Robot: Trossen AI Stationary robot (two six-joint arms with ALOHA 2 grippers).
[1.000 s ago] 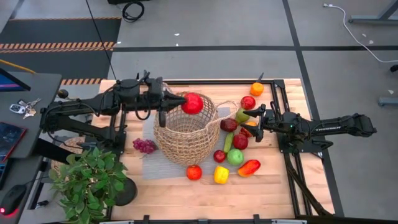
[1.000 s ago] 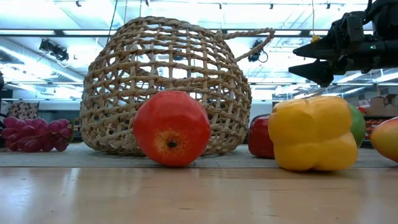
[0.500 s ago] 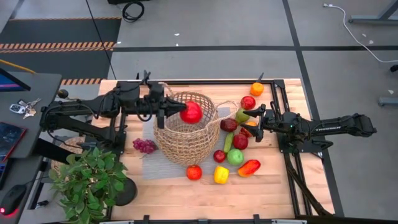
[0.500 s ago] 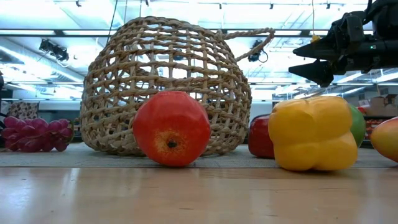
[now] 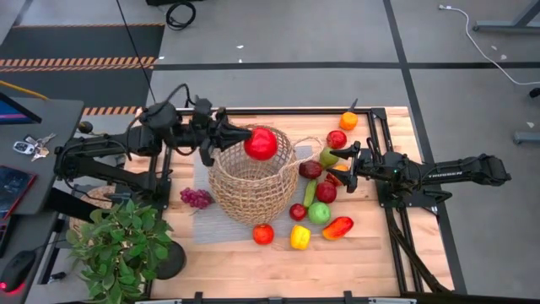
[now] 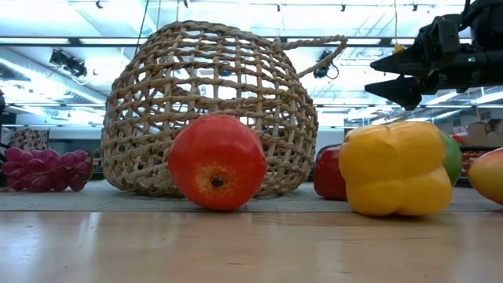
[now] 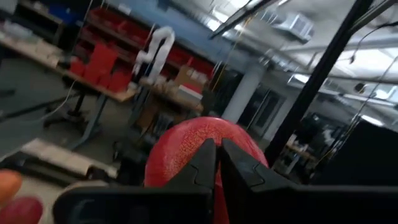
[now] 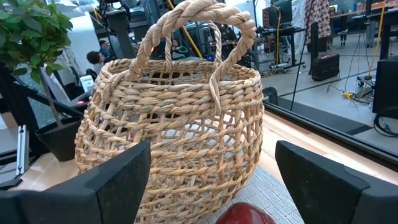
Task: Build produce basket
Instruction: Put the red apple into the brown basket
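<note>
Left gripper (image 5: 234,138): fingers pressed together, red fruit (image 5: 261,143) at their tips over basket (image 5: 251,181) rim; grip unclear | right gripper (image 5: 342,160): jaws spread, empty, above produce right of basket

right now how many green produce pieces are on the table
3, all right of the basket: pear by the right gripper, cucumber nearer, round green fruit beside it. The arm may hide more.

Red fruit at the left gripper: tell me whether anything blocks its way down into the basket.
Nothing visible does. In the high view the left gripper is shut at the red fruit, which sits over the far rim of the basket, whose mouth shows open beneath it. The right gripper waits open above the produce, clear of the basket.
</note>
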